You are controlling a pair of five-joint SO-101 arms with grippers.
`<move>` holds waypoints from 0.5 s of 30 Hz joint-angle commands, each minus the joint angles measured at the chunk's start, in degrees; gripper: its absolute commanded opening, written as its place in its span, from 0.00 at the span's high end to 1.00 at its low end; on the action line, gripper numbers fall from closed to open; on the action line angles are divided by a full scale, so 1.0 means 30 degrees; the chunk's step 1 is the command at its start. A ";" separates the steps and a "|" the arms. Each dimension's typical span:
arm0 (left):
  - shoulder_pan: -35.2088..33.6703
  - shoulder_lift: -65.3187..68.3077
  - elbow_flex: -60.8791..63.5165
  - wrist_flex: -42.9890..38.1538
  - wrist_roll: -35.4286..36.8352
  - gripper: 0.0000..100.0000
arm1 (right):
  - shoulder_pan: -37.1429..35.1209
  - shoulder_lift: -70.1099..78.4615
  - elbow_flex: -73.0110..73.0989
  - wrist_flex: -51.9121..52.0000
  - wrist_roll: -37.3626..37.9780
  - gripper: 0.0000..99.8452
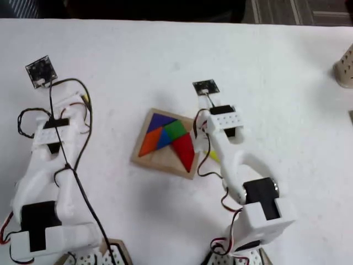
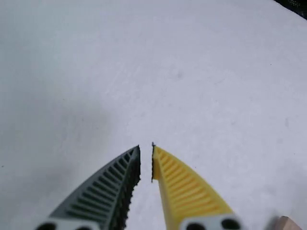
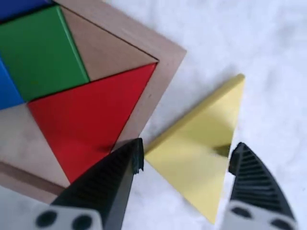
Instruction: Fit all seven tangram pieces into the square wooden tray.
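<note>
One yellow triangle lies flat on the bench just outside the rim of the tray, one edge facing it | my right tool straddles it, fingers apart, not yet clamped | left tool, fingers all but together, well apart over bare bench.

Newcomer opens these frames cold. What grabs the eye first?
The wooden tray in the middle of the table, partly filled with bright pieces such as the red triangle. Next, the yellow triangle lying on the table just outside the tray's edge, framed by the open right gripper. The left gripper sits shut over bare table.
</note>
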 commanded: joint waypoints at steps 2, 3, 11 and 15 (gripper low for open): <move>0.0278 -0.0103 -0.0527 -0.0293 -0.0234 0.92 | -0.0073 -0.0132 -0.0117 0.0220 -0.0176 0.62; 0.0278 -0.0103 -0.0527 -0.0293 -0.0234 0.92 | -0.0103 -0.0103 -0.0117 0.0220 -0.0176 0.61; 0.0454 -0.0103 -0.0527 -0.0293 -0.0264 0.92 | -0.0015 0.1890 -0.1670 0.2066 -0.0147 0.61; 0.0454 -0.0103 -0.0498 -0.0293 -0.0264 0.92 | 0.0015 0.2916 -0.2813 0.2711 -0.0147 0.61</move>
